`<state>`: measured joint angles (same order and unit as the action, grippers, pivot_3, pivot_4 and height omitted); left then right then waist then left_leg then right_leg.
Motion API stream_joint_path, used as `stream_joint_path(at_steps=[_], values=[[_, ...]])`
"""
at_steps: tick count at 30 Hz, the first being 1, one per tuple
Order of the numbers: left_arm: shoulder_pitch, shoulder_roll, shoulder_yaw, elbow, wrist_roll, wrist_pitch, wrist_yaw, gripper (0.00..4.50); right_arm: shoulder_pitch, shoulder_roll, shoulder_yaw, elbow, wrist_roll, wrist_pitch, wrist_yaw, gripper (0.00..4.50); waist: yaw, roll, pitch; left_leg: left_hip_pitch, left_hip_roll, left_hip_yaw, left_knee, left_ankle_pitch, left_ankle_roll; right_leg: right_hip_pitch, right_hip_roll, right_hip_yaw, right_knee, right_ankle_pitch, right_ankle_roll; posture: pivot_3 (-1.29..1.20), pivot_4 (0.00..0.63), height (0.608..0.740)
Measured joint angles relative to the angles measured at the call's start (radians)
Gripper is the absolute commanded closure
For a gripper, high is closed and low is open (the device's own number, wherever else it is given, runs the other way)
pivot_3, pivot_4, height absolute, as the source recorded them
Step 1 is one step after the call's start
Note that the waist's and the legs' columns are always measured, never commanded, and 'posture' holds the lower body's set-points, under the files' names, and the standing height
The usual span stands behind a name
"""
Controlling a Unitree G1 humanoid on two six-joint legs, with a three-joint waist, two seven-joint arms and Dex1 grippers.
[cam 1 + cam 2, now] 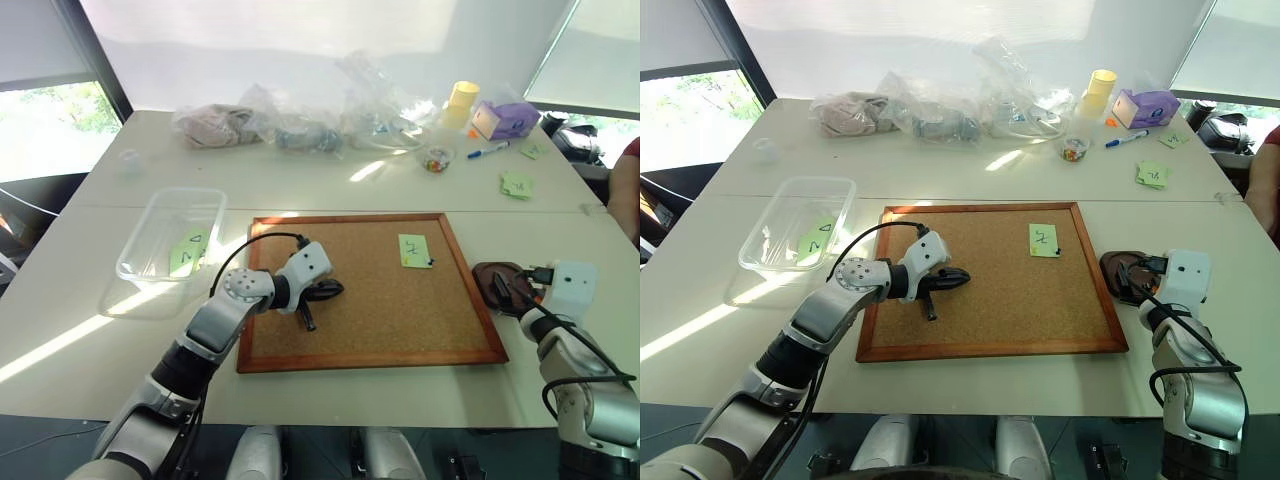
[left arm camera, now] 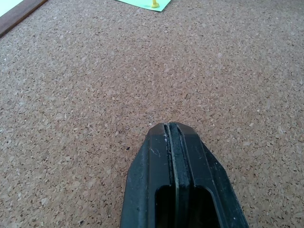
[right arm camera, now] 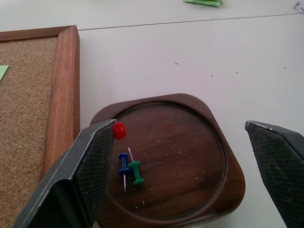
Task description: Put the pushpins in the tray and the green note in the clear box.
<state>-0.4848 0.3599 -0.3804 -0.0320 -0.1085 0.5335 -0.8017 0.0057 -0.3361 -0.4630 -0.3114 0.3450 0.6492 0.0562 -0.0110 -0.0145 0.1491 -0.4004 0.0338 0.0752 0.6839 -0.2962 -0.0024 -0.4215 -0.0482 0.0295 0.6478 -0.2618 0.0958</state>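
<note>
Three pushpins [image 3: 129, 170] are at the tray [image 3: 199, 156]: a blue one and a green one lie inside, while a red head sits against the inner face of one finger of the right gripper [image 3: 190, 166], whose jaws stand wide over the dish. It may be stuck there (I cannot tell whether it is falling); if so, lifting away could carry it off and drop it on the table. The left gripper [image 1: 318, 300] is pressed shut, empty, above the corkboard [image 1: 370, 300]. A green note [image 1: 414, 249] is pinned there, well apart from the clear box [image 1: 150, 235]; tugging could tear it
</note>
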Motion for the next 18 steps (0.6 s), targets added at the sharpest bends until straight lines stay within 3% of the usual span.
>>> stream_joint_path(at_steps=[6,18], values=[[0.000,-0.002,0.000,0.001,0.001,-0.001,0.000,4.50,-0.065,0.081,-0.096,0.000,0.136,0.070,-0.043,0.13,0.000,0.000,0.000,0.000,0.000,0.000,0.000,0.000,0.000,0.000,0.000,0.000,0.000,0.000,0.000,0.00,0.150,0.737],[0.001,-0.004,0.000,-0.002,0.009,-0.001,0.000,4.50,-0.073,0.052,-0.103,-0.005,0.205,0.144,-0.075,0.13,0.000,0.001,0.000,0.000,0.000,0.000,0.000,0.000,0.000,0.000,-0.001,0.000,0.000,0.000,0.000,0.00,0.150,0.737]])
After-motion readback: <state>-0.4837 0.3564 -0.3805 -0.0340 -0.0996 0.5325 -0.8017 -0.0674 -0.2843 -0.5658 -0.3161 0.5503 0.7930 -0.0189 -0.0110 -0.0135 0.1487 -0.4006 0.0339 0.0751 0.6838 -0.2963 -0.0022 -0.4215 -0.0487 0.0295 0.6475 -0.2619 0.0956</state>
